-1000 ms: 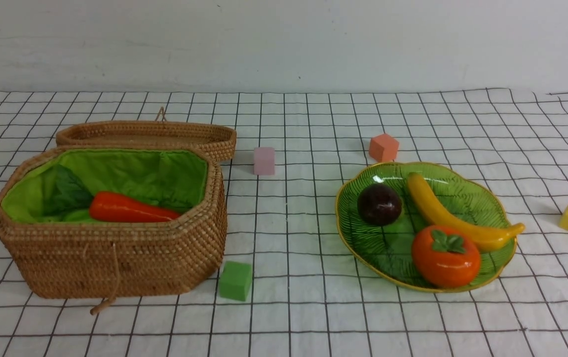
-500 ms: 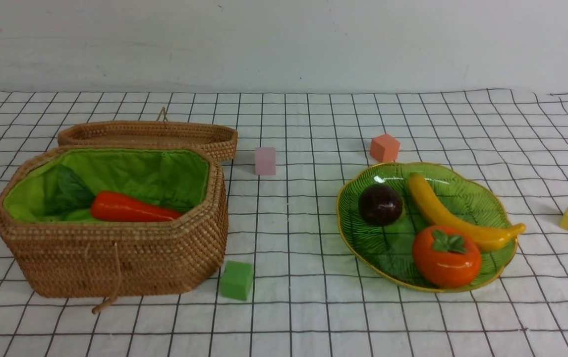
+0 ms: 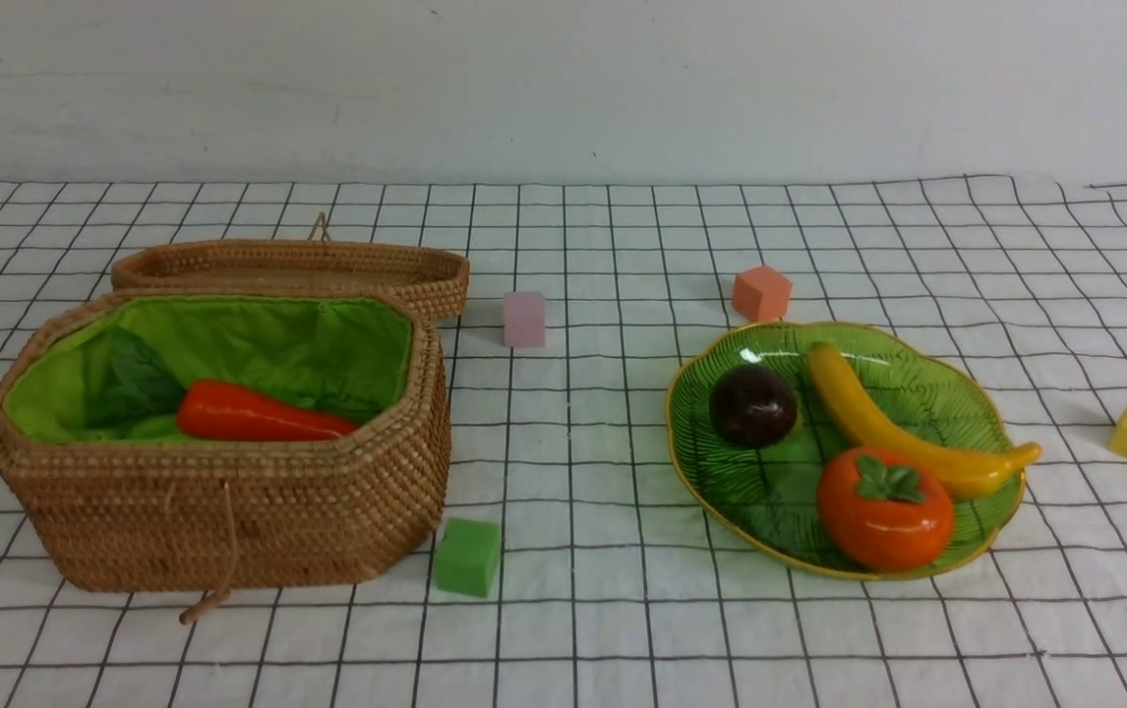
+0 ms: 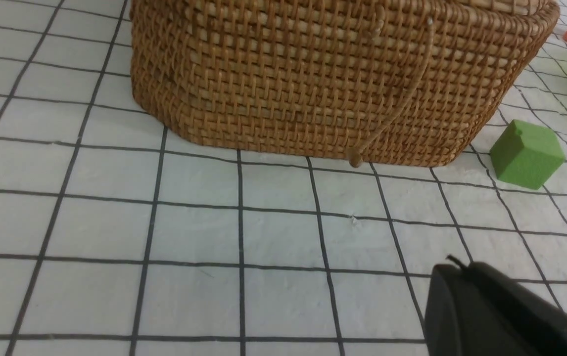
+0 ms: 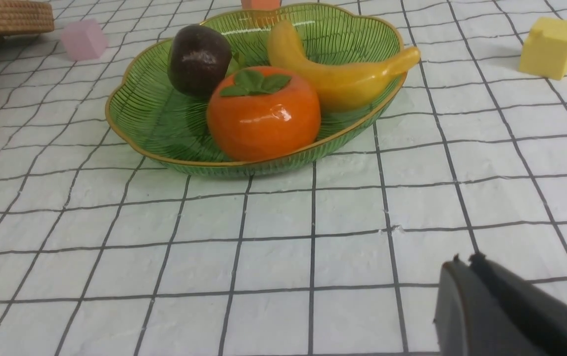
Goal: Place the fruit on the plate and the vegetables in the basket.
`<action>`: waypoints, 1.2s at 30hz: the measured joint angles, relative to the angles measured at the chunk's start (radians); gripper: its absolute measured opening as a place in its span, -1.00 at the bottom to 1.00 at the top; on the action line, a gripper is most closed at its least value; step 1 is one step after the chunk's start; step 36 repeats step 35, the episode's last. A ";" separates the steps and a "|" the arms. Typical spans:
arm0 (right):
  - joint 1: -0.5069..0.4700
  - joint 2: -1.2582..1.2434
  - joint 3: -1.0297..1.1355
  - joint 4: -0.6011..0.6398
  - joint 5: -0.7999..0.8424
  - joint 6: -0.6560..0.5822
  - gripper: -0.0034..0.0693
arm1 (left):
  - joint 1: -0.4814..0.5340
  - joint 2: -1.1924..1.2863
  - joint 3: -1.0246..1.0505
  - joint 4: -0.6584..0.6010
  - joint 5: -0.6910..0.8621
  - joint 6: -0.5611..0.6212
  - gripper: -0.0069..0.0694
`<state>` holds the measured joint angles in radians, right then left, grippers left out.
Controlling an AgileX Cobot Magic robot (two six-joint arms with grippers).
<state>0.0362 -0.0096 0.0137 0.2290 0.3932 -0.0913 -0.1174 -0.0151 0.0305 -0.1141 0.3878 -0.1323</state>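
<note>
1. A dark shape that was peeking in at the front view's lower-left corner half a second ago is now gone, so the left arm is apparently retreating; the sorting looks finished.
2. The left end effector (image 4: 491,306) and right end effector (image 5: 501,311) are showing only one dark tip each; both are shut.
3. The plate (image 3: 711,472) is holding the mangosteen (image 3: 753,405), banana (image 3: 903,433) and persimmon (image 3: 884,508).
4. The basket (image 3: 229,521) is holding the carrot (image 3: 259,416) beside green leaves; cucumber and radish are hiding from view.
</note>
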 joint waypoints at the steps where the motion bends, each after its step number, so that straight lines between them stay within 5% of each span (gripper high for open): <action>1: 0.000 0.000 0.000 0.000 0.000 0.000 -0.84 | 0.000 0.000 0.000 0.000 0.000 0.000 -0.85; 36: 0.000 0.000 0.000 0.000 0.000 0.002 -0.78 | 0.000 0.000 0.000 -0.001 0.001 0.000 -0.85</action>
